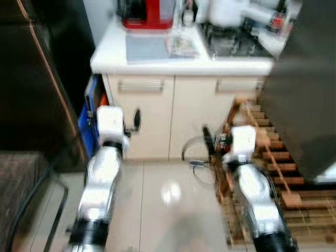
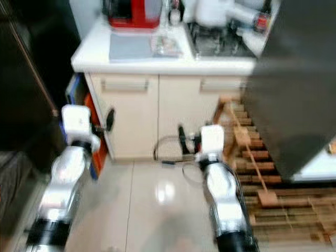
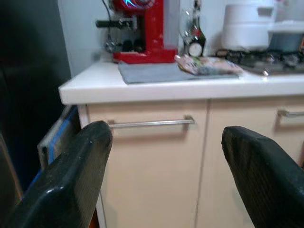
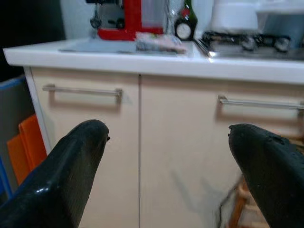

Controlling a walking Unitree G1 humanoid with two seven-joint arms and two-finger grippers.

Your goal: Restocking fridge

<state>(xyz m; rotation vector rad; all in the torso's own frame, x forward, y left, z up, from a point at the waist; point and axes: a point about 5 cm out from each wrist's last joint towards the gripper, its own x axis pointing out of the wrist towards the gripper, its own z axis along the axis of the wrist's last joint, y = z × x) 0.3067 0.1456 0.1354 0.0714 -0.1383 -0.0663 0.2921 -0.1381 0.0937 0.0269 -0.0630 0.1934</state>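
Both arms reach forward at low height toward a cream cabinet (image 1: 173,115) under a white counter (image 1: 157,64). My left gripper (image 1: 135,121) is open and holds nothing; its wrist view shows the fingers (image 3: 71,180) spread before a drawer handle (image 3: 149,123). My right gripper (image 1: 208,139) is open too and holds nothing, facing the cabinet doors (image 4: 180,156). A tall grey panel (image 1: 304,100), perhaps a fridge door, stands at the right. A dark tall unit (image 1: 31,84) rises at the left.
On the counter are a red coffee machine (image 1: 148,14), a grey mat (image 1: 146,48), a wrapped packet (image 1: 181,47) and a gas hob (image 1: 231,39). A wooden slatted pallet (image 1: 273,163) and a cable (image 1: 197,164) lie on the floor. Blue and orange boards (image 1: 88,121) fill the gap left of the cabinet.
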